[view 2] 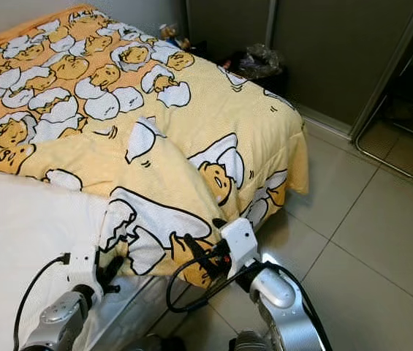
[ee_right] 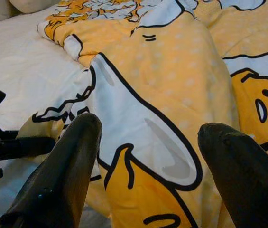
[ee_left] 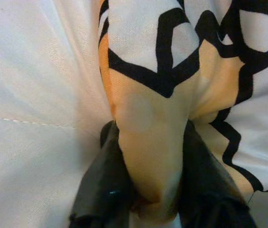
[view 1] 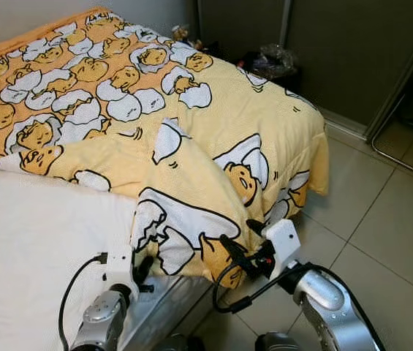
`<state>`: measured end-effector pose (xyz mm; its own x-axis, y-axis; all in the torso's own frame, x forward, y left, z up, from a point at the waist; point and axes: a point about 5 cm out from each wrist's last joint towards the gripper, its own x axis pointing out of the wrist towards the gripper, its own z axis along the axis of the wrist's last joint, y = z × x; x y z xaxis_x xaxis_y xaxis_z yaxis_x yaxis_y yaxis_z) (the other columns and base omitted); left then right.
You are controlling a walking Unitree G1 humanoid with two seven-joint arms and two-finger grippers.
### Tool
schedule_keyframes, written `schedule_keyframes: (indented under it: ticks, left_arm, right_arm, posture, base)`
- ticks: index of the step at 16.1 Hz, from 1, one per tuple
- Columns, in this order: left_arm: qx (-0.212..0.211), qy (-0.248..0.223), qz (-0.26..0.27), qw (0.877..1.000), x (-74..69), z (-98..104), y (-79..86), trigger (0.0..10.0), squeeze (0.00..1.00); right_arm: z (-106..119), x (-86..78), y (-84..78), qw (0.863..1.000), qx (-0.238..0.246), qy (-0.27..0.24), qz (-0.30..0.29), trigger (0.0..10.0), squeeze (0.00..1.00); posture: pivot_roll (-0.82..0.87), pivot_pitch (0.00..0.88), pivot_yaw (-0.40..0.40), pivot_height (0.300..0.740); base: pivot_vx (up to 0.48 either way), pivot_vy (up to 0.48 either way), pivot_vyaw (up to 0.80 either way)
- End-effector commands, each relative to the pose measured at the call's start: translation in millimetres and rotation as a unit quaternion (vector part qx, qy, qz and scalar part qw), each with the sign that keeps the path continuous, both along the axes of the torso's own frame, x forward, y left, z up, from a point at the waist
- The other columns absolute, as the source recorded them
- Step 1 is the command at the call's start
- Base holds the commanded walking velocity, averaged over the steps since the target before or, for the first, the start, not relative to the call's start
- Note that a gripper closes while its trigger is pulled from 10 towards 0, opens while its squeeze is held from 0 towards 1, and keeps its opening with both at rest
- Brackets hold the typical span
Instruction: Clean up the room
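A yellow blanket point(view 1: 191, 124) printed with cartoon egg characters covers the far half of the bed, and its near corner is folded back and bunched at the bed's edge. Bare white sheet point(view 1: 31, 234) lies on the near left. My left gripper point(view 1: 145, 269) is at the bed's near edge; in the left wrist view its black fingers point(ee_left: 100, 185) are shut on a fold of the blanket point(ee_left: 148, 118). My right gripper point(view 1: 234, 252) stands open against the hanging corner of the blanket, and its wide-spread fingers point(ee_right: 72, 156) frame the printed cloth point(ee_right: 171, 95).
Grey floor tiles point(view 1: 389, 241) run along the bed's right side. Dark sliding wardrobe doors point(view 1: 338, 44) close the far wall. A dark bag with clutter point(view 1: 268, 62) sits on the floor at the bed's far corner. A metal frame point(view 1: 411, 161) stands at the far right.
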<state>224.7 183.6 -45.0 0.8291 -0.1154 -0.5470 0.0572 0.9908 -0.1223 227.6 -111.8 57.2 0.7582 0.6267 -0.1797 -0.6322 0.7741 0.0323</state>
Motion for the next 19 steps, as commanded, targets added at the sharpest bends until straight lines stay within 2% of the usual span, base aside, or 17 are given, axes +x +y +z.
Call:
schedule_keyframes:
  ticks: [1,4,7,10,14,19]
  left_arm:
    - [-0.007,0.037,-0.013,0.999,-13.2,-11.2,-2.6,0.0,0.0]
    - [-0.007,0.041,-0.016,0.999,-16.2,-13.2,-0.7,0.0,0.0]
    - [-0.001,0.039,-0.041,0.998,-18.5,-14.1,-2.4,0.0,0.0]
    - [0.002,0.045,-0.044,0.998,-26.0,-16.8,5.3,0.0,0.0]
    - [0.021,0.055,-0.17,0.984,-50.1,-24.2,-0.6,0.0,0.0]
    - [0.033,0.063,-0.259,0.963,-66.5,-27.9,-3.8,0.0,0.0]
  right_arm:
    - [-1.2,0.1,2.4,1.0,0.003,0.006,0.001,10.0,0.0]
    - [-1.2,0.8,2.4,1.0,0.002,0.005,0.003,10.0,0.0]
    - [-1.3,1.4,2.8,1.0,0.001,0.005,0.005,10.0,0.0]
    - [-1.5,1.3,2.8,1.0,0.0,0.005,0.006,10.0,0.0]
    - [-2.0,1.2,2.9,1.0,-0.002,0.006,0.011,10.0,0.0]
    - [-3.2,0.4,3.1,1.0,-0.003,0.008,0.014,10.0,0.0]
  posture:
    - [-0.19,0.068,0.133,0.74]
    - [-0.19,0.063,0.132,0.74]
    - [-0.19,0.061,0.133,0.74]
    - [-0.19,0.061,0.133,0.74]
    - [-0.19,0.061,0.132,0.74]
    - [-0.18,0.061,0.13,0.74]
  base:
    - [0.0,0.0,0.0]
    - [0.0,0.0,0.0]
    - [0.0,0.0,0.0]
    - [0.0,0.0,0.0]
    - [0.0,0.0,0.0]
    - [0.0,0.0,0.0]
